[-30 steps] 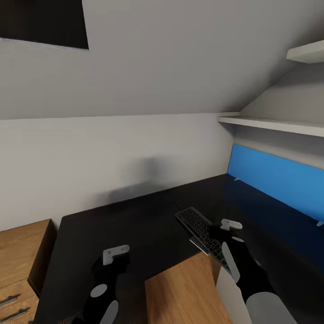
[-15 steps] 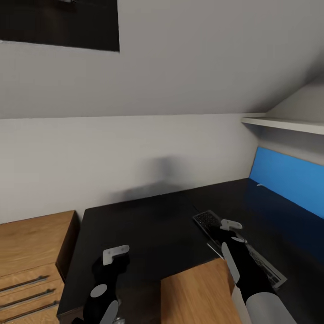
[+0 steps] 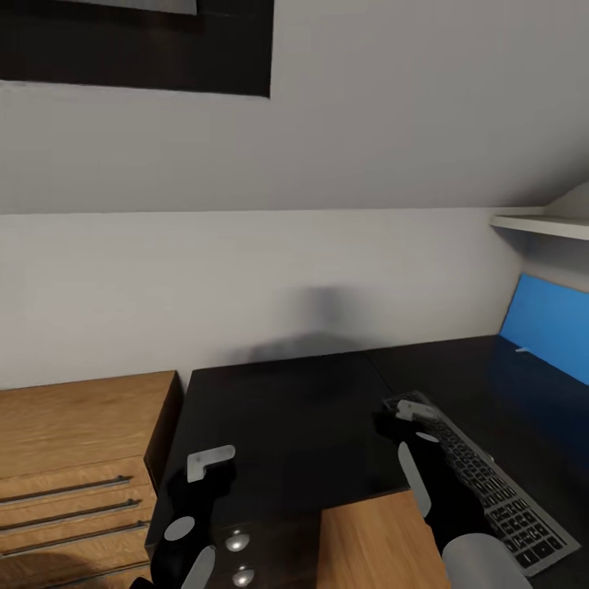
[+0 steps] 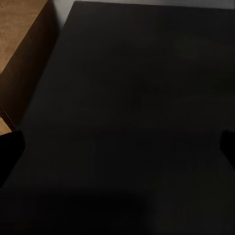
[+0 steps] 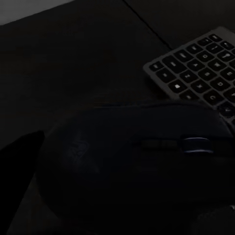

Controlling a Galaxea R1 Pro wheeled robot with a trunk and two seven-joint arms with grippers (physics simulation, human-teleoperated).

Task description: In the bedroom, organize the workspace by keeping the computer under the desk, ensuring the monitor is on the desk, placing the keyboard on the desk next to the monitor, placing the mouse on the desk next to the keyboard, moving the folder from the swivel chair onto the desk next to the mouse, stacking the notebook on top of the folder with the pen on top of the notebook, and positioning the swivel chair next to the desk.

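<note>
No legible writing except letters on the keyboard's keys. Slim dark-grey keyboard with black keys (image 3: 483, 483) lies on glossy black desk (image 3: 286, 425), near right gripper (image 5: 132, 196). Right wrist view: small black rounded mouse (image 5: 132, 181) pinched between jaws. Left gripper (image 4: 117, 147) spread over bare desk. Light wooden dresser (image 3: 74, 458) beside desk.

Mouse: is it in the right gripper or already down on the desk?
In the right gripper: the mouse sits between its fingers, above the desk beside the keyboard.
</note>
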